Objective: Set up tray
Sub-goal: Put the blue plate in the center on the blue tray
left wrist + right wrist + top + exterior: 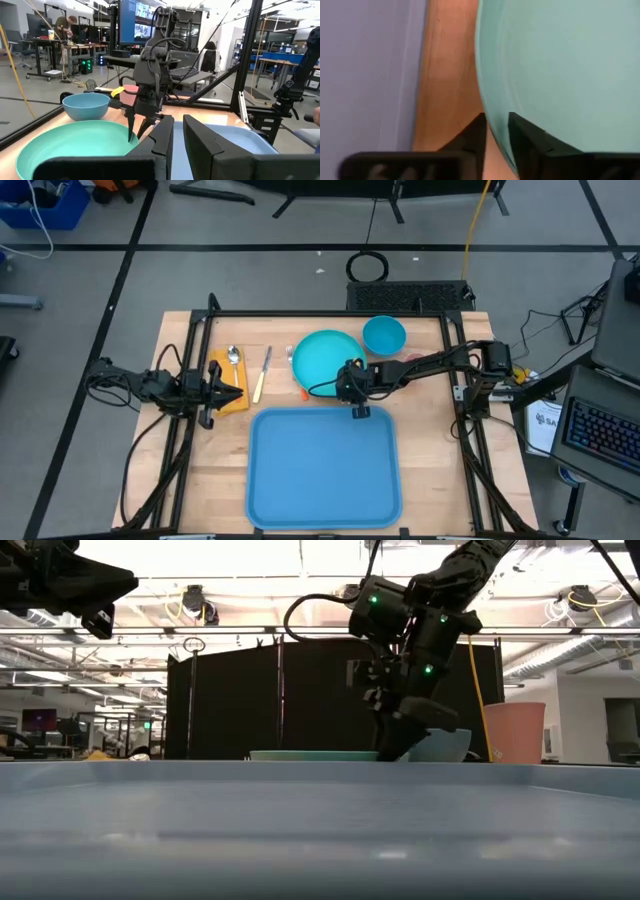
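The light-blue tray (pixel 323 465) lies flat at the table's near middle. Just beyond it rests the round turquoise plate (pixel 318 352), flat on the wood. My right gripper (pixel 346 384) reaches in from the right, slants down, and is closing on the plate's rim at the side nearest the tray; the low view shows its tips (pixel 392 752) at plate level. My left gripper (pixel 236 390) waits at the table's left over a yellow napkin (pixel 228 372), level, fingers (pixel 165 135) almost together with nothing between them. My right gripper is closing its two fingers around the plate's rim (pixel 487 106), one finger (pixel 530 140) over the plate's inner face and the other (pixel 472 132) outside the edge. The fingers slant down from the table's right. The plate (pixel 75 145) still lies on the table.
A blue bowl (pixel 384 335) and a pink cup (pixel 515 732) stand at the far right behind the plate. A spoon (pixel 233 358), a knife (pixel 262 374) and a fork (pixel 291 357) lie left of the plate. The black frame rails (pixel 330 313) border the table.
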`<state>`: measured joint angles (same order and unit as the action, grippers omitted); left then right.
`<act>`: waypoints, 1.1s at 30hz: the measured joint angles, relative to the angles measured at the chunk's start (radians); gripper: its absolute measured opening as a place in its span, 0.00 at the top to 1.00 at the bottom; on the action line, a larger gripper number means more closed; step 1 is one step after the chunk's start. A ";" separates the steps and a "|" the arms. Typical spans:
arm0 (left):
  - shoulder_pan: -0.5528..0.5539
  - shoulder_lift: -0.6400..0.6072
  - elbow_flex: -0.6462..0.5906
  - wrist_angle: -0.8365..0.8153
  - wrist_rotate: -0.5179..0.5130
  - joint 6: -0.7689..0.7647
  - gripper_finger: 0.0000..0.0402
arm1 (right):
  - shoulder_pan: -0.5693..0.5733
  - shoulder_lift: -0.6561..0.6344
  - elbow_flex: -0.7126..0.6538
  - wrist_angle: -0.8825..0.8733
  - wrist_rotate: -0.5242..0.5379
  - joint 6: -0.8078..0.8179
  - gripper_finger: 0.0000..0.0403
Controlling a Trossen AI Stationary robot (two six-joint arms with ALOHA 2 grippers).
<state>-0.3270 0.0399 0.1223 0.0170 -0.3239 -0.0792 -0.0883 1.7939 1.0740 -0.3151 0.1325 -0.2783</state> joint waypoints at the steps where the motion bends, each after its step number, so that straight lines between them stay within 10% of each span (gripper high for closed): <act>1: 0.000 0.000 0.000 0.000 0.000 0.000 0.88 | 0.000 0.000 0.000 0.000 -0.001 -0.006 0.90; 33: 0.000 0.000 0.000 -0.022 -0.016 0.032 0.88 | 0.087 -0.005 0.056 -0.042 0.186 -0.039 1.00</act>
<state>-0.3271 0.0399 0.1223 -0.0048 -0.3403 -0.0475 -0.0013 1.7889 1.1305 -0.3570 0.3181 -0.3168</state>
